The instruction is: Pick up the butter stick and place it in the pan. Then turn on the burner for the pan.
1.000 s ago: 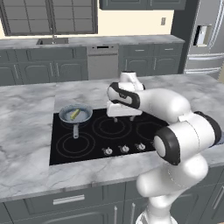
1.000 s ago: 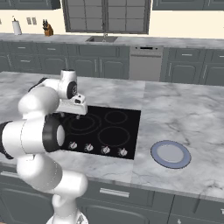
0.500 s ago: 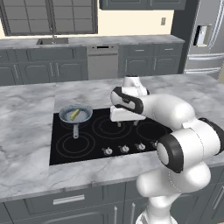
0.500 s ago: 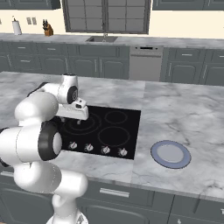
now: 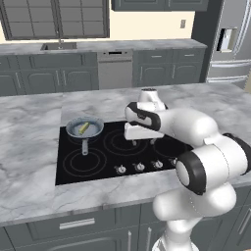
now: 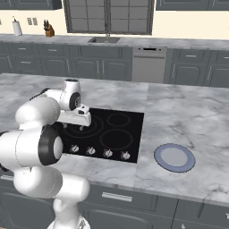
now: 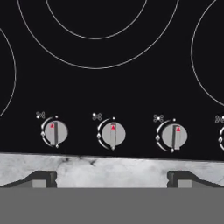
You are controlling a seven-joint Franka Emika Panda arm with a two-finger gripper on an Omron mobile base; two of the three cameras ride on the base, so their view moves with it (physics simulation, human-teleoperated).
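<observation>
Knobs face the wide-open claw up close, while the left base view shows butter stick in pan.

A blue-grey plate lies on the marble counter beside the black cooktop.

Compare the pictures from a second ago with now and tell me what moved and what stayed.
The open two-finger gripper swung away from the small grey metal frying pan, rightward and toward the front row of round silver knobs on the black glass cooktop. It gripped and released nothing. The pale-yellow butter stick stays in the pan, the blue-grey plate on the counter.
</observation>
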